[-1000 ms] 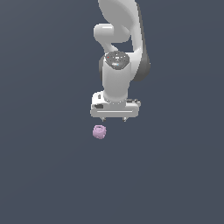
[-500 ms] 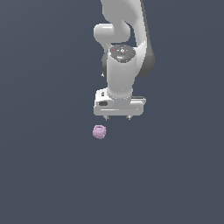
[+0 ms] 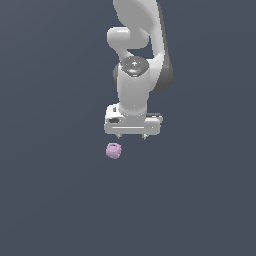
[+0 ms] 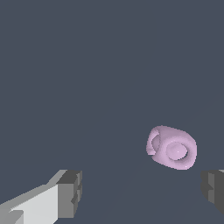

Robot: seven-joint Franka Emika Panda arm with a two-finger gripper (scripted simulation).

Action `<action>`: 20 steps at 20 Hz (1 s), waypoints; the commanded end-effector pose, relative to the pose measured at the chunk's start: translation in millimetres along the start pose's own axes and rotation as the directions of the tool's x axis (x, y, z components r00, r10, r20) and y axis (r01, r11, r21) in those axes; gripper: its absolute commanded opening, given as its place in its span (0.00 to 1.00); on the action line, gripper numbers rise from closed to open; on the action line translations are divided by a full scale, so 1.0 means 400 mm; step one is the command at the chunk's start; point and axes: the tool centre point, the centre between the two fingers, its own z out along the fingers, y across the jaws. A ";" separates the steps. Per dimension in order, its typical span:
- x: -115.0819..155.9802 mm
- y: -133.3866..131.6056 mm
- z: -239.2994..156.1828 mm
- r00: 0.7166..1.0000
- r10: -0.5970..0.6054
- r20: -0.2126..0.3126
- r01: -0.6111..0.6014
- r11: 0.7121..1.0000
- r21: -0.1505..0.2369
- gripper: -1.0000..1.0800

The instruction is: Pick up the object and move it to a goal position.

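Note:
The object point(image 3: 114, 150) is a small pale pink-lilac lumpy thing with a hollow top, lying on the dark grey floor. My white gripper point(image 3: 132, 137) points down and hangs just beyond it, a little to the exterior view's right. Only the two small fingertips show below the hand, set wide apart. In the wrist view the object point(image 4: 172, 148) lies ahead of the gap, nearer one dark finger pad point(image 4: 213, 188) than the other point(image 4: 70, 194). The gripper point(image 4: 142, 192) is open and holds nothing.
The floor point(image 3: 55, 200) is a plain dark grey surface. The white arm point(image 3: 137, 55) rises behind the gripper toward the top of the exterior view.
The gripper has moved slightly to the exterior view's left and a little lower and nearer. The object has not moved.

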 end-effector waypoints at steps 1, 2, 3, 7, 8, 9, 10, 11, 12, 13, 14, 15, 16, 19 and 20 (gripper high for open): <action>-0.002 0.036 0.036 0.999 0.045 0.006 -0.045 0.999 0.001 0.96; -0.003 0.054 0.054 0.998 0.068 0.008 -0.068 0.998 0.001 0.96; -0.005 0.074 0.075 0.996 0.094 0.011 -0.094 0.996 0.001 0.96; -0.018 0.153 0.152 0.981 0.192 0.020 -0.192 0.981 -0.003 0.96; -0.021 0.168 0.166 0.977 0.210 0.022 -0.210 0.978 -0.005 0.96; -0.024 0.181 0.178 0.974 0.226 0.023 -0.226 0.974 -0.006 0.96; -0.027 0.192 0.189 0.971 0.240 0.024 -0.240 0.971 -0.007 0.96; -0.029 0.201 0.197 0.968 0.251 0.025 -0.250 0.968 -0.008 0.96; -0.031 0.208 0.204 0.966 0.259 0.025 -0.259 0.966 -0.009 0.96; -0.032 0.213 0.209 0.964 0.265 0.026 -0.265 0.964 -0.010 0.96; -0.033 0.216 0.212 0.963 0.269 0.026 -0.269 0.963 -0.010 0.96; -0.034 0.217 0.213 0.963 0.270 0.026 -0.270 0.963 -0.011 0.96; -0.033 0.214 0.209 0.964 0.264 0.027 -0.264 0.965 -0.011 0.96; -0.034 0.213 0.217 0.964 0.264 0.027 -0.264 0.965 -0.011 0.96; -0.034 0.214 0.223 0.964 0.265 0.027 -0.265 0.964 -0.011 0.96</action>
